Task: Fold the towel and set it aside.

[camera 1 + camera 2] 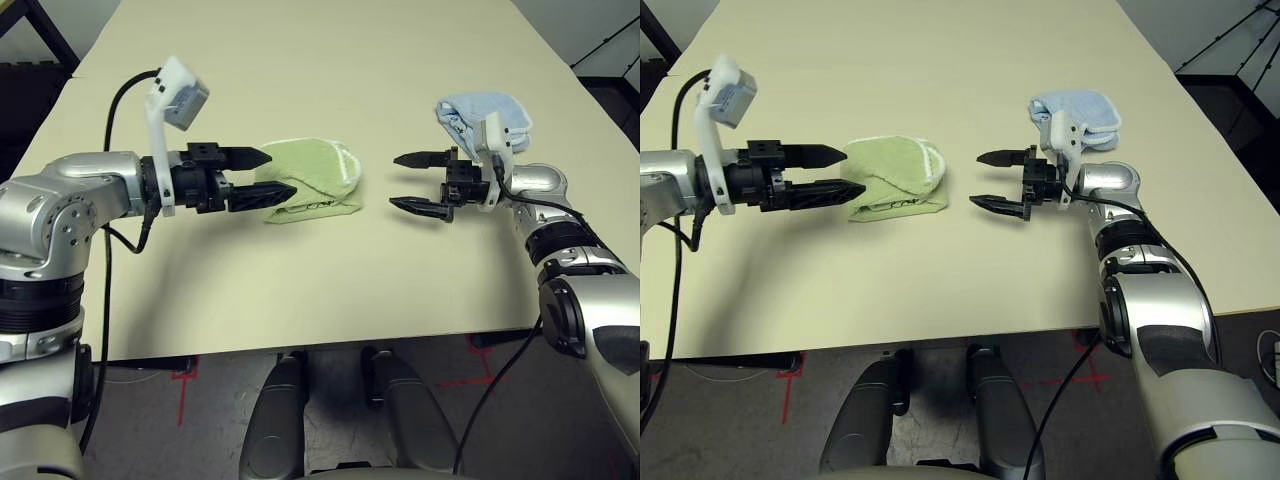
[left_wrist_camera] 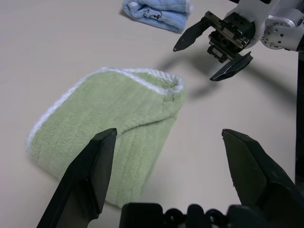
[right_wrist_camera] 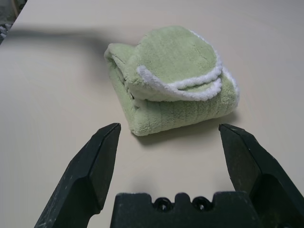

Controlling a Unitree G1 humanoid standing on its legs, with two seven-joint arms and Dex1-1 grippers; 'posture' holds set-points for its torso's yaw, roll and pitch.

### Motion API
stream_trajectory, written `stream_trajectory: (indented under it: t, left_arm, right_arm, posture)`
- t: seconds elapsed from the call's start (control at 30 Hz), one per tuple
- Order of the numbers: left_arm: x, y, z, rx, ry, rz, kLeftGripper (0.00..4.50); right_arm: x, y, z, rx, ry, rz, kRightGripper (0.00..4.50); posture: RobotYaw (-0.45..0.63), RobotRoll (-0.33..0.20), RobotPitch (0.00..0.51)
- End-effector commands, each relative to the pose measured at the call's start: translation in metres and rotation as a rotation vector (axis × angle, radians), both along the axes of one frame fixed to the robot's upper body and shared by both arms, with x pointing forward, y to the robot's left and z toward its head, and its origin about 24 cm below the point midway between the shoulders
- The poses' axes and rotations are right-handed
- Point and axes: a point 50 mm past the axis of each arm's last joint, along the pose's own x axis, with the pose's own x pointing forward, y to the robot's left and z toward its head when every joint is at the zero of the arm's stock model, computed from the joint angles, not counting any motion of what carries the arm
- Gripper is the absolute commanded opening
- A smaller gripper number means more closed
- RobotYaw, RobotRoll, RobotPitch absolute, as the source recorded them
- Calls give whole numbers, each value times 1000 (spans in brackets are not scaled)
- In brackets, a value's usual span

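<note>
Light green terry, white along the stitched edge: seen on the towel (image 1: 315, 165), folded into a low, layered bundle between the two hands, right at the tips of the left gripper (image 1: 283, 172) and apart from the right gripper (image 1: 392, 181). Dark print (image 1: 320, 204) noted on the side nearer the robot. Top layer rounded, with white edging curled on the side toward the right gripper.

Room for moving: bare table (image 1: 300, 280) between towel and right fingertips, more beyond both hands, more again on the robot's side, as far as the near table edge. Just beyond the right gripper, a light blue cloth (image 1: 470, 108), folded, partly covered in the eye views by the white wrist mount (image 1: 495, 145); well apart from the towel.

Pose, left: reaching inward across the table, pointing toward the right gripper, fingers one farther from the robot and one nearer. Spread wide, pinching nothing; overlapping the towel's near-hand side in the left eye view, contact not possible to tell.

Pose, right: angled forward along the forearm (image 1: 595, 310), then turned inward at the wrist to face the towel. Also spread wide, with nothing between the fingers.
</note>
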Motion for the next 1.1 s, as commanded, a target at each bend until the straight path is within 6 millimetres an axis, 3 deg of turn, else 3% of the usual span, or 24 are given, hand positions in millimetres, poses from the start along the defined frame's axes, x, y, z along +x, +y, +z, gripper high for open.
stream_trajectory:
  t: [0.03, 0.2, 0.3, 0.63, 0.97, 1.1]
  left_arm:
    - [3, 19, -23, -6, -78, 61, 4486]
    - [6, 29, -44, -11, -197, 77, 4486]
    - [8, 28, -47, 7, -252, 40, 4500]
    - [11, 20, -44, -9, -286, -79, 4500]
    - [7, 12, -51, 22, -311, -206, 4500]
    - [8, 12, -55, 39, -333, -209, 3580]
  right_arm:
    - [2, 2, 1, 49, 35, -13, 4500]
    - [1, 6, 4, 84, 40, 29, 4500]
    - [0, 7, 5, 81, 32, 61, 3894]
    - [-3, 10, 4, 51, 24, 115, 143]
    - [-4, 10, 7, 45, 13, 136, 61]
    - [-3, 11, 9, 42, 8, 142, 0]
  posture:
    - [64, 0, 179]
    - [57, 0, 178]
    - [52, 0, 176]
    - [49, 0, 176]
    - [21, 0, 185]
    - [22, 0, 181]
